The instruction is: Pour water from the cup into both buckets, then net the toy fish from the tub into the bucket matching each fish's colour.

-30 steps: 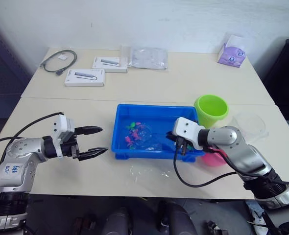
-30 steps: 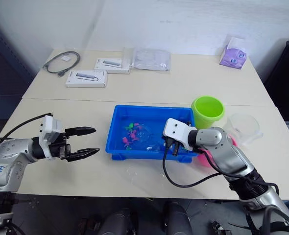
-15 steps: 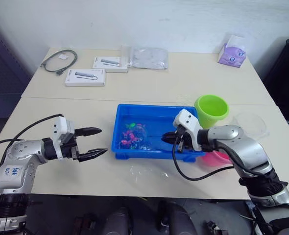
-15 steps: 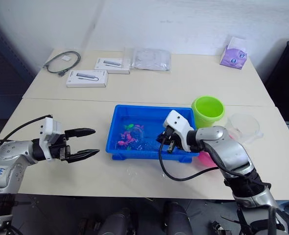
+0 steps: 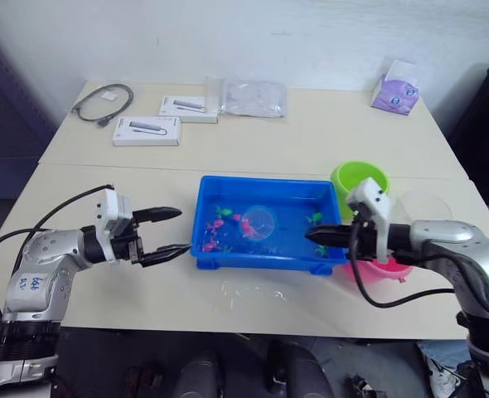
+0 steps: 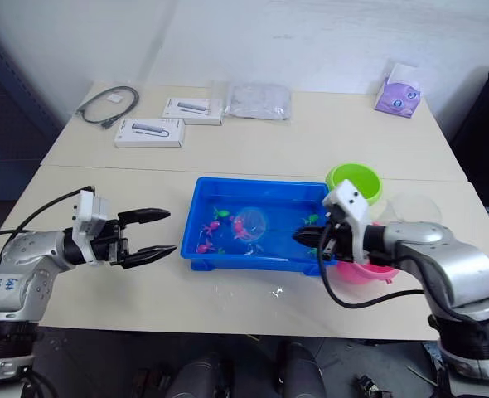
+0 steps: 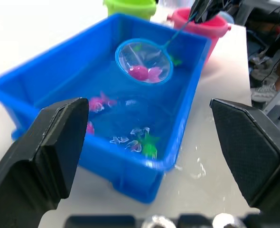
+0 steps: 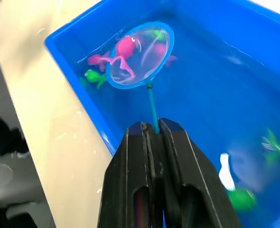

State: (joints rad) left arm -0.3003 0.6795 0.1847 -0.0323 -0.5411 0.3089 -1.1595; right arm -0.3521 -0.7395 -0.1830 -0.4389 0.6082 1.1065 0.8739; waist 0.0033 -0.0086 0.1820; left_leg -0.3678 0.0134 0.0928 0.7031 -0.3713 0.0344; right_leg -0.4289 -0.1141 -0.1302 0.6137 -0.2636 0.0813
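Right tool [image 8: 152, 130] clamped on net [image 8: 139, 55] handle, pink fish [image 8: 124, 49] in hoop over tub [image 5: 220, 186]; left tool [image 5: 171, 231] fingers apart.

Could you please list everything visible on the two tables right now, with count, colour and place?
Shallow blue plastic tub: one, front table, centre.
Round net with light blue rim: one, held above the tub's water, a pink fish in its mesh.
Tiny plastic toy fish: several, pink and green, in the tub.
Lime green plastic bucket: one, beyond the tub's right end.
Pink plastic bucket: one, nearer than the green one.
Clear plastic cup: one, right of the buckets.
White flat boxes: two, far table.
Dark coiled cable: one, far left.
Clear plastic bag: one, far table.
Purple tissue pack: one, far right.
Left gripper: open, left of the tub.
Right gripper: shut on the net's handle.
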